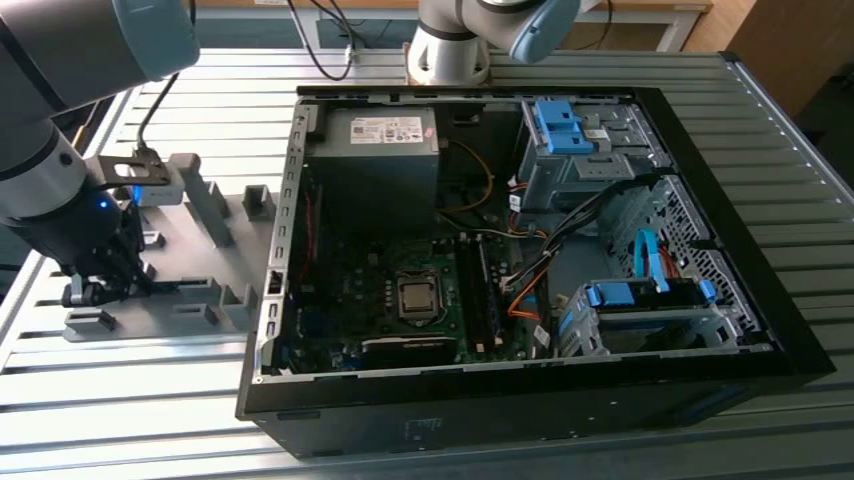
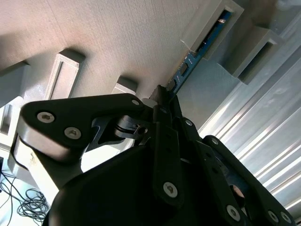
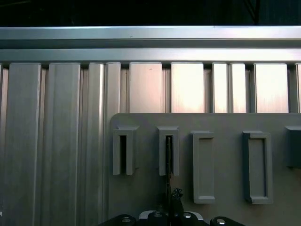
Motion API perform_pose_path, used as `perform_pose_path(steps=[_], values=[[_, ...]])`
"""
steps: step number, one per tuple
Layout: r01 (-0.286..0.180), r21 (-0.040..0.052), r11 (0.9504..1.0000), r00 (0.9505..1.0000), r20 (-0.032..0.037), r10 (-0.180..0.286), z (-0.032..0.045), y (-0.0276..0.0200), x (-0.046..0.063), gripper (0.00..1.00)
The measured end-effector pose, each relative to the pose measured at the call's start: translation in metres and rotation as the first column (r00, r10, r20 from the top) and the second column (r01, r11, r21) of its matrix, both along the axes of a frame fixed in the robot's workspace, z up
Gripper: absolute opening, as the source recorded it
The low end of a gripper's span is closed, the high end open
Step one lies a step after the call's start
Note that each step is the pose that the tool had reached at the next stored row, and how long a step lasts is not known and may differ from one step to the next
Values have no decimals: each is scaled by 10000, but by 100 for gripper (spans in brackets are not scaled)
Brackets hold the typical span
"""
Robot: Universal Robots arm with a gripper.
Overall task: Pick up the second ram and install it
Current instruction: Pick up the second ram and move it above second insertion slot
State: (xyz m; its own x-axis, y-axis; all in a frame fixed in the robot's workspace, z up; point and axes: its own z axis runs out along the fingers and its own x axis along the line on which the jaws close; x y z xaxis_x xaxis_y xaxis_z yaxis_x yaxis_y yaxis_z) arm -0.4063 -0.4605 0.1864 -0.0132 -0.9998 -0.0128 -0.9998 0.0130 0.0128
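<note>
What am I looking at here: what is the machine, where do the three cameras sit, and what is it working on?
This is one of two robot arms, with a gripper at its tip. The exterior view looks down on a ribbed metal table from off the arm. Both wrist views come from cameras riding on the arm near the gripper. On the table lies an open computer case with its board exposed. On the exterior view's left is a grey tray with upright slotted blocks. The ram, a thin dark stick, stands on edge in a tray slot. The gripper is down at the stick's near end and grips it.
</note>
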Motion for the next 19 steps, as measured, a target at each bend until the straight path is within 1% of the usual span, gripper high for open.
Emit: perform_pose_path(steps=[10,19], values=[[0,3,10000,10000,3,0,0,1,0,14],[1,3,10000,10000,3,-1,46,1,0,14]])
